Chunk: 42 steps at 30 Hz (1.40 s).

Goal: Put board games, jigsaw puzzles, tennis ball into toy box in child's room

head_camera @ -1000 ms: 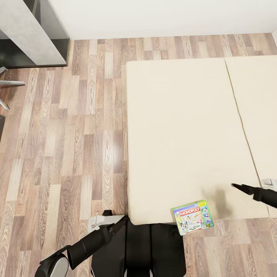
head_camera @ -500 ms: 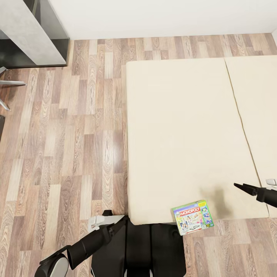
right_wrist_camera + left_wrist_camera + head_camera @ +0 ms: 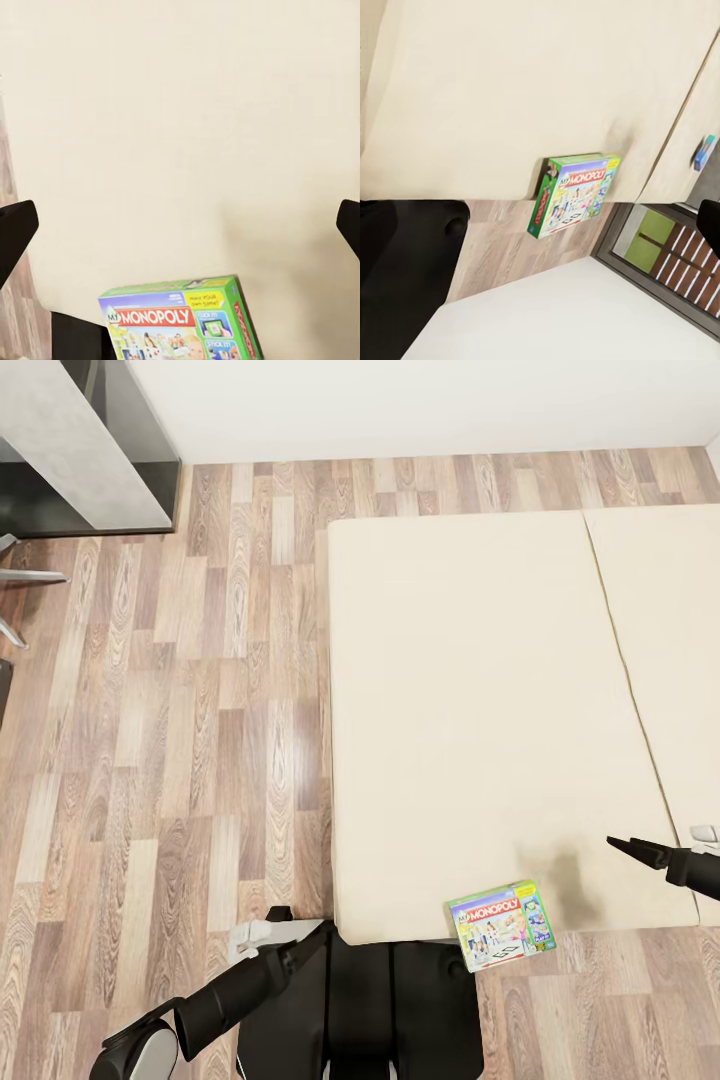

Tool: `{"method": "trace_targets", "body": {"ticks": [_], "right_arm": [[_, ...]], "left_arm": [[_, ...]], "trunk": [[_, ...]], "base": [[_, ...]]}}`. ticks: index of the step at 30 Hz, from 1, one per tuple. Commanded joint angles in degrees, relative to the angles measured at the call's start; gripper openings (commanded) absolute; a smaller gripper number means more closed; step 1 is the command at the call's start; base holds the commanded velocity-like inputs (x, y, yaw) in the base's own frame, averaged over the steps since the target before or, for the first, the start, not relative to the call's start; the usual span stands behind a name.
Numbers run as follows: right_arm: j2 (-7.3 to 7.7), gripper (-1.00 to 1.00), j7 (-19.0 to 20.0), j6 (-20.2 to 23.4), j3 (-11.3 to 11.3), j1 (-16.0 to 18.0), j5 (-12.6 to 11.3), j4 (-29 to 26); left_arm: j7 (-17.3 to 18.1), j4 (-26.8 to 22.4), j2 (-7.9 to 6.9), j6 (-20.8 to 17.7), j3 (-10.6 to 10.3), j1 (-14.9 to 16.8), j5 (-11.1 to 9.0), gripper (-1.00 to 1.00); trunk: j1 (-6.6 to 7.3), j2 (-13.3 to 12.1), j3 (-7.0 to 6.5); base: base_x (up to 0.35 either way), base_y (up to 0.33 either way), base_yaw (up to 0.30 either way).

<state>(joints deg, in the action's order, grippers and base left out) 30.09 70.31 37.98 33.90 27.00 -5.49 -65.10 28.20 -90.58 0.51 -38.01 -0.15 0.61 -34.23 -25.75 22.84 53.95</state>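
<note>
The MONOPOLY box [image 3: 501,923], a flat glossy rectangle with a green rim and white printed face, lies at the near edge of the bed [image 3: 470,690], one corner overhanging the wood-plank floor [image 3: 190,740]. The mattress is matte beige, smooth, divided by a seam. The right gripper [image 3: 640,851], black and tapered, hovers above the mattress just beside the box; in the right wrist view its fingertips [image 3: 15,232] stand wide apart, holding nothing. The left gripper [image 3: 252,936] rests low by the trunk; its opening cannot be determined. A small blue box [image 3: 704,152] lies further along the mattress.
</note>
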Motion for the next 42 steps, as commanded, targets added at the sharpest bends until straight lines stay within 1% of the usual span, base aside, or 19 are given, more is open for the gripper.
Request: {"method": "trace_targets", "body": {"ticks": [1, 14, 42], "right_arm": [[0.00, 1.00, 0.1, 0.5, 0.0, 0.0, -0.2, -0.2], [-0.02, 1.00, 0.2, 0.7, -0.1, 0.0, -0.1, -0.9], [-0.18, 1.00, 0.2, 0.8, -0.1, 0.0, 0.1, -1.0]], "left_arm": [[0.0, 0.0, 0.03, -0.4, 0.1, 0.0, -0.3, 1.00], [0.0, 0.0, 0.02, -0.4, 0.1, 0.0, -0.3, 1.00], [0.0, 0.0, 0.02, -0.4, 0.1, 0.0, -0.3, 1.00]], "trunk": [[-0.03, 0.1, 0.02], [-0.03, 0.1, -0.84], [-0.03, 0.1, -3.33]], "base": [[0.000, 0.000, 0.000], [0.000, 0.000, 0.000], [0.000, 0.000, 0.000]]}}
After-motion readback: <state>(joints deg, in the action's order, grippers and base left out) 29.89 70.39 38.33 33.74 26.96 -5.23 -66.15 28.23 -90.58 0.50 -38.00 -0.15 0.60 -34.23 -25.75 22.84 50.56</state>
